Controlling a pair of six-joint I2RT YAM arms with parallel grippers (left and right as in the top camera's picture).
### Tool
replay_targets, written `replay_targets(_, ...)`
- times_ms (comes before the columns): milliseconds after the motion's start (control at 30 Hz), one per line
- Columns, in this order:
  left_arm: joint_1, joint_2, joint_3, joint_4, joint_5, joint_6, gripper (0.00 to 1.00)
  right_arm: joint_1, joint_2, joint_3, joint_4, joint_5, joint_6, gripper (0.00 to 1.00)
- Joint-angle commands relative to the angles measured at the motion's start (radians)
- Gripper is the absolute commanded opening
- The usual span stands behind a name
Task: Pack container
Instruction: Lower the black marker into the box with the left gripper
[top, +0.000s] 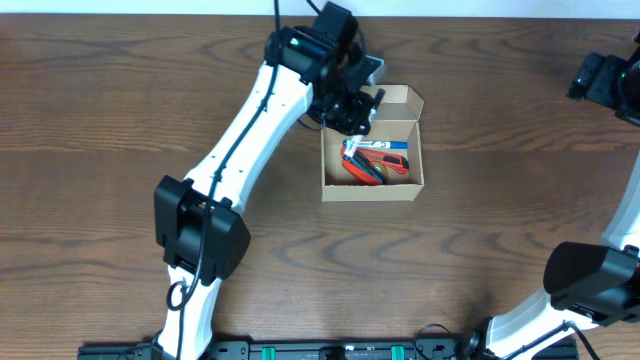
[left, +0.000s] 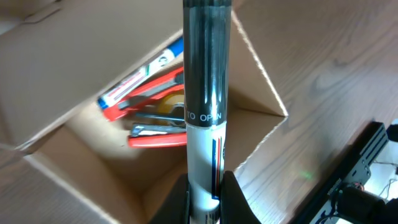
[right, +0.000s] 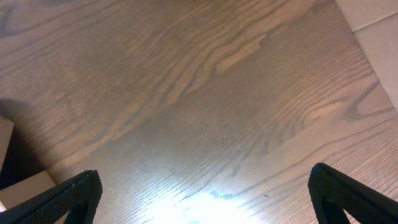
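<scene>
Cardboard container half-hidden under arm — left gripper clamps glossy tube; right gripper wide, empty.

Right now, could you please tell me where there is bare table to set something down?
The table is bare between the box and the right arm, and left of the left arm. Crowded: the box's far-left corner, where the left gripper holds a tube.

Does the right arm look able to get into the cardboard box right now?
Probably not cleanly. The left arm hangs right over the open box, its jaws shut on a marker, crowding the opening. The right arm sits far off to the side, jaws open and empty.
</scene>
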Motion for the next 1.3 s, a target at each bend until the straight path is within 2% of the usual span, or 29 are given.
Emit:
replay_targets(0, -0.018, 0.037, 0.023, 0.003, 0.013, 0.012, 0.06, -0.005, 0.006, -0.005, -0.001, 0.003, 0.014, 0.99)
replay_targets(200, -0.021, 0.099, 0.023, -0.016, 0.012, 0.018, 0.06, -0.005, 0.006, -0.005, -0.001, 0.003, 0.014, 0.99)
replay_targets(600, -0.004, 0.151, 0.023, -0.069, 0.021, 0.153, 0.05, -0.005, 0.006, -0.005, -0.001, 0.003, 0.014, 0.99)
replay_targets(800, 0.018, 0.153, 0.023, -0.077, 0.081, 0.180, 0.06, -0.005, 0.006, -0.005, -0.001, 0.003, 0.014, 0.99)
replay_targets(1267, 0.018, 0.185, 0.023, -0.072, 0.069, 0.206, 0.06, -0.005, 0.006, -0.005, -0.001, 0.003, 0.014, 0.99)
